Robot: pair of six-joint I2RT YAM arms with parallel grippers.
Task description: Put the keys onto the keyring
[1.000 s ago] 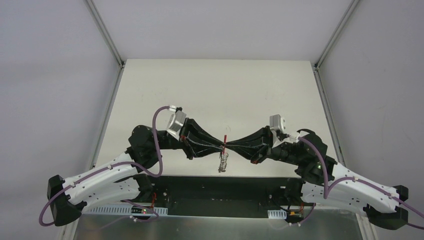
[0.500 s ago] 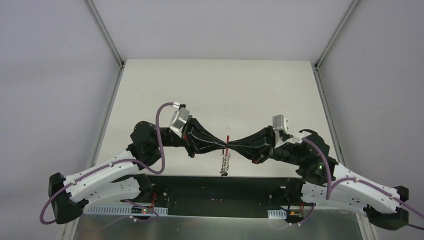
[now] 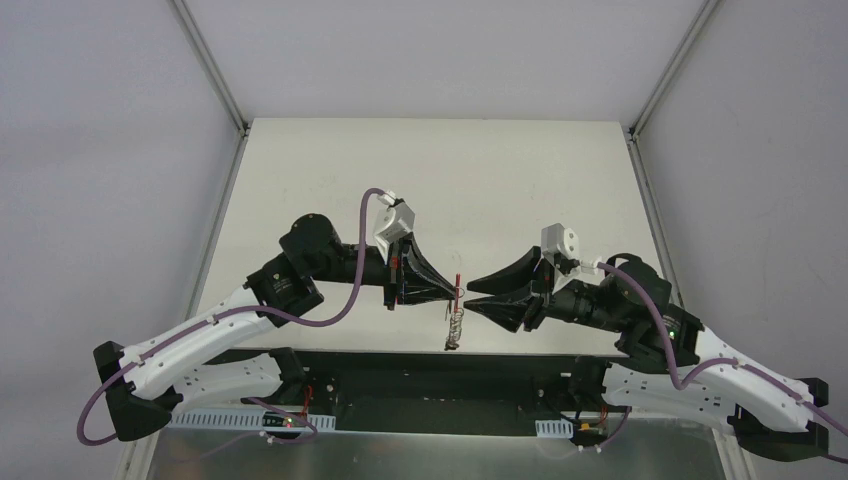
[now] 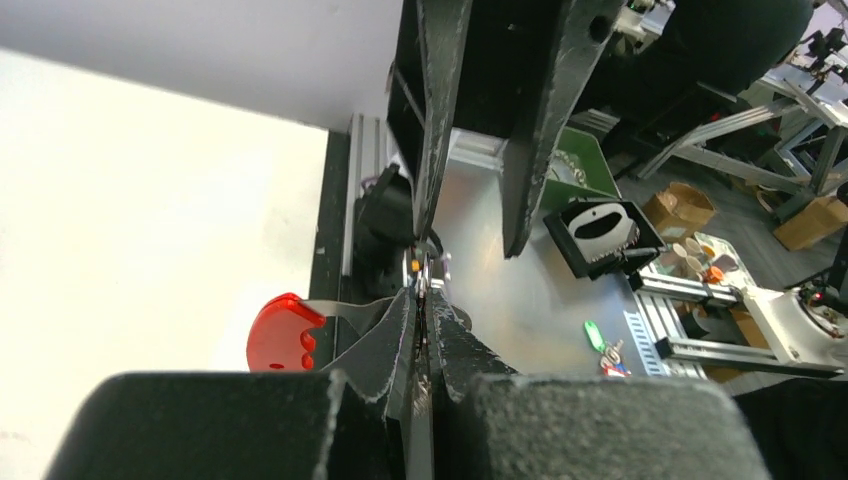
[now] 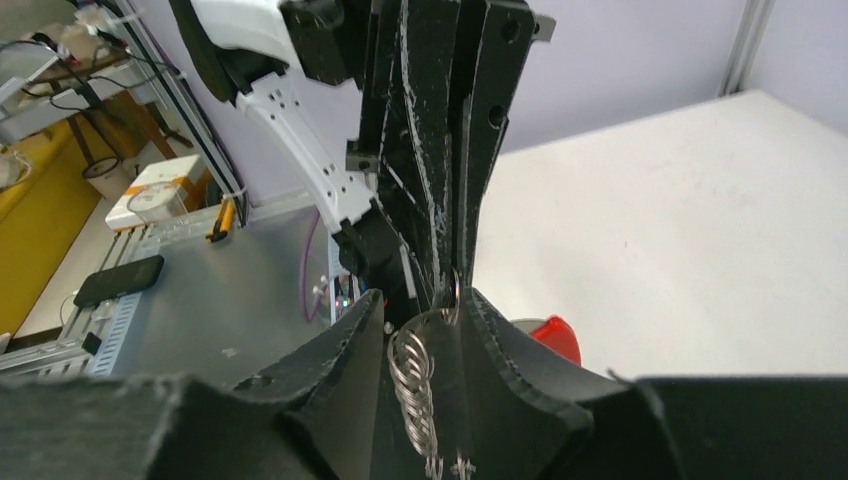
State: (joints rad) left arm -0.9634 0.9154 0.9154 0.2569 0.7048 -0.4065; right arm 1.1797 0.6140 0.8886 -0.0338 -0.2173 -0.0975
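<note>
1. We see the left jaws pressed together and pinching the keyring (image 3: 455,322) at its top end, where the grey strap (image 4: 352,314) and red tag (image 4: 283,332) meet the wire loops.
2. The loops (image 5: 412,378) dangle straight down from that pinch in a little chain. In the right wrist view they hang right in the gap between the right fingers (image 5: 345,350).
3. The right jaws are spread and not gripping anything. Both tips sit just beside the left tips, one higher and one lower in the overhead view, nearly nose to nose.
4. The red tag sticks out on the far side of the pinch, clear of both sets of jaws.
5. We honestly can't pick out the key. Something tiny hangs at the bottom of the loops in the right wrist view, but it's too cut off to call.
6. Edges: the whole thing is held up close to the near edge of the surface (image 3: 430,180), with the bottom loop down by the dark strip there. We can't tell whether it touches.
7. Room: there's plenty of bare surface behind and to both sides, and the side rails are crossed by the arms in the overhead view.
</note>
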